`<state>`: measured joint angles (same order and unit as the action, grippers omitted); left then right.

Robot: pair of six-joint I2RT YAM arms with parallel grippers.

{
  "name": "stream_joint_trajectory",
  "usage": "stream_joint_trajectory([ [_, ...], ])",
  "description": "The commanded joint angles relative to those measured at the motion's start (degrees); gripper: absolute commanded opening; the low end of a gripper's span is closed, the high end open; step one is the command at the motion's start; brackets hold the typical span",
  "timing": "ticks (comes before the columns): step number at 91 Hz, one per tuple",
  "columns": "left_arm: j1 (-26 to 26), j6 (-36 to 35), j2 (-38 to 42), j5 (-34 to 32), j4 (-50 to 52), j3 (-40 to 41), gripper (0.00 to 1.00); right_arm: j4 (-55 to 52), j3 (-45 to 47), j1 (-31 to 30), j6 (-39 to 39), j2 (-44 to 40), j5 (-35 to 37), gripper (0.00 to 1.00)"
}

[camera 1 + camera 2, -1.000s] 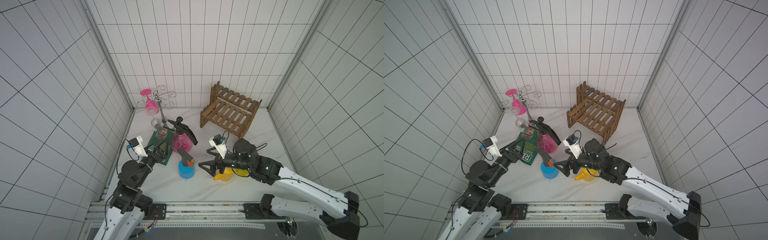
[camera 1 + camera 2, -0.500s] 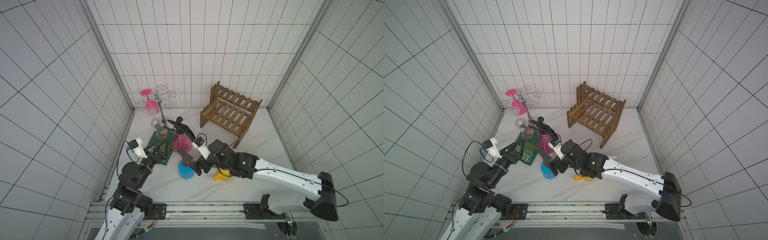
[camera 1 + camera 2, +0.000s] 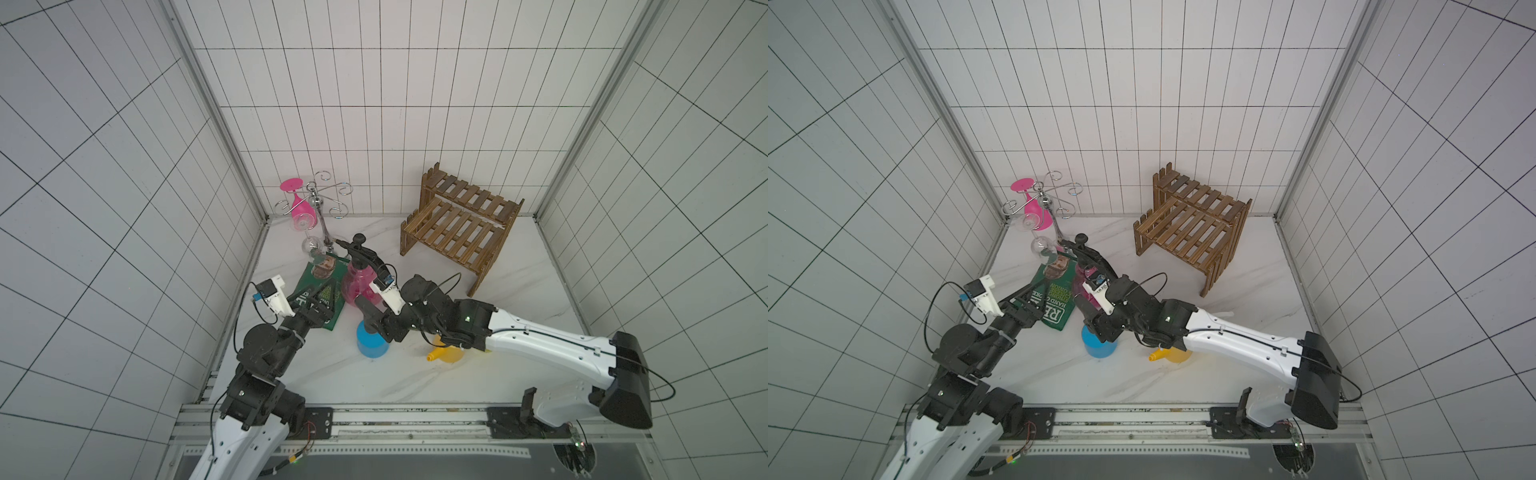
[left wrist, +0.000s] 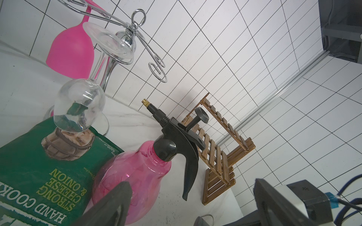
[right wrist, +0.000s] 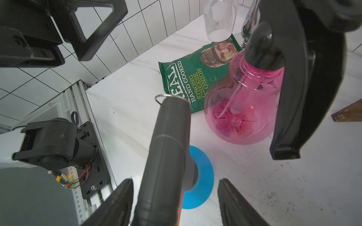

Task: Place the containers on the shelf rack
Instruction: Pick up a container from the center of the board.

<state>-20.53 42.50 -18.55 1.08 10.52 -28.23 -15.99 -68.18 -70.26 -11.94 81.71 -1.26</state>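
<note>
The right end effector (image 5: 174,182) is straddling the grey head (image 5: 168,140) of the blue sprayer (image 3: 371,345). Its jaws are standing parted with a gap showing on one side, and whether the other pad is already touching is hard to tell. The sprayer is standing upright on the bench (image 3: 519,299), just beside the pink sprayer (image 3: 356,284) and well apart from the shelf rack (image 3: 457,226). Clamping squarely on the head, then lifting straight up, should avoid knocking that neighbour. The left end effector (image 4: 192,184) is hanging wide open.
</note>
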Motion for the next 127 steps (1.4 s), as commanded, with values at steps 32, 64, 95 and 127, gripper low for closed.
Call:
stream_joint_trajectory([
  [32, -0.11, -0.44, 0.20, -0.51, 0.11, 0.46, 0.99, -0.13, -1.37, -0.59, 3.99, -1.65, -2.71, 0.26],
  [64, -0.03, -4.00, 0.07, 10.15, -4.60, 0.84, 0.98, -2.05, 3.69, 9.84, 4.59, -14.44, -14.69, 0.04],
  [95, -1.28, -0.73, -14.52, 33.13, -25.97, 3.10, 0.92, -0.39, 10.34, 29.27, 1.78, -24.21, -42.36, 0.00],
  [127, -15.08, -15.02, -28.40, 31.44, -19.95, 0.76, 0.83, 10.70, 15.87, 39.09, -5.73, -19.79, -61.16, 0.00],
])
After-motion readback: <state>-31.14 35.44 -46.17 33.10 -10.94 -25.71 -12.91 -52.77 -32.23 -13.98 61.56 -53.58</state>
